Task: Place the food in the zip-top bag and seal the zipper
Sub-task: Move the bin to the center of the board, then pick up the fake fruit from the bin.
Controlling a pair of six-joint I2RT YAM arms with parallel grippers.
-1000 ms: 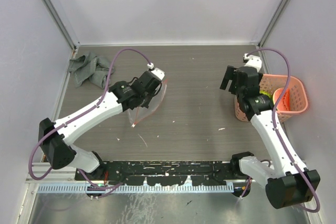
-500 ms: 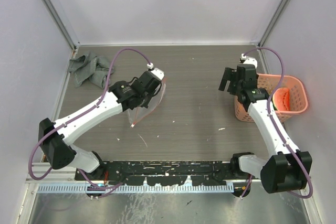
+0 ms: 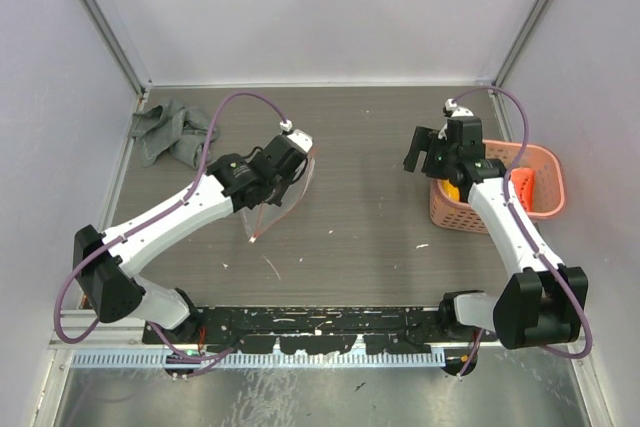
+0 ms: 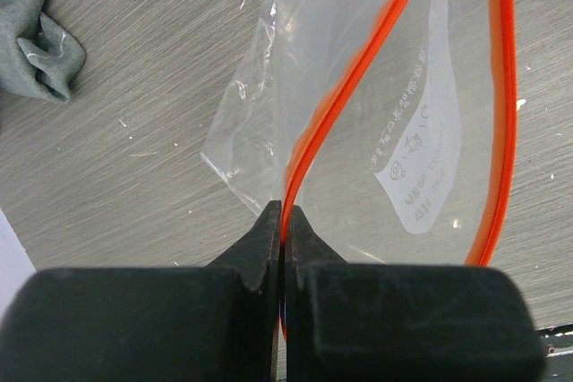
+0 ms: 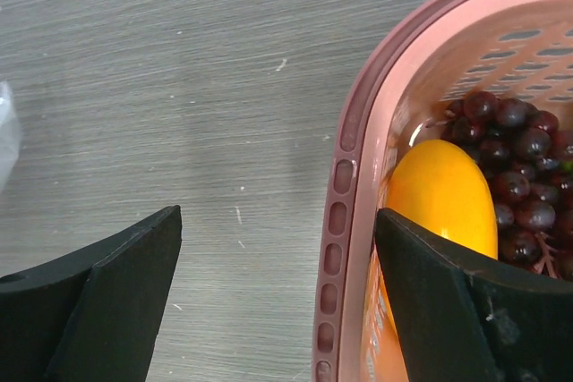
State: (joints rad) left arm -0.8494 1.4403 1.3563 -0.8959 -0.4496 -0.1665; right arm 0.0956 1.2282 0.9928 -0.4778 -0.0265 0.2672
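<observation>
Food [image 5: 443,194] all lies in the pink basket [image 5: 345,185], grapes [image 5: 515,167] and watermelon slice [image 3: 522,187] included; nothing is bagged. The right gripper [image 5: 277,248] straddles the basket's rim, jaws wide apart and empty. Well left of the basket, the left gripper [image 4: 285,221] clamps the zipper [image 4: 358,69] of the unsealed, gaping zip-top bag [image 4: 430,131].

A crumpled grey cloth [image 3: 172,134] lies in the far left corner of the wood-grain desk [image 3: 370,147], close to the wall. A pink lattice basket [image 3: 470,226] sits at the right side, well apart from the cloth. Small pale scraps [image 3: 421,246] dot the desk nearer the front, where a black rail [image 3: 320,325] runs along the edge.
</observation>
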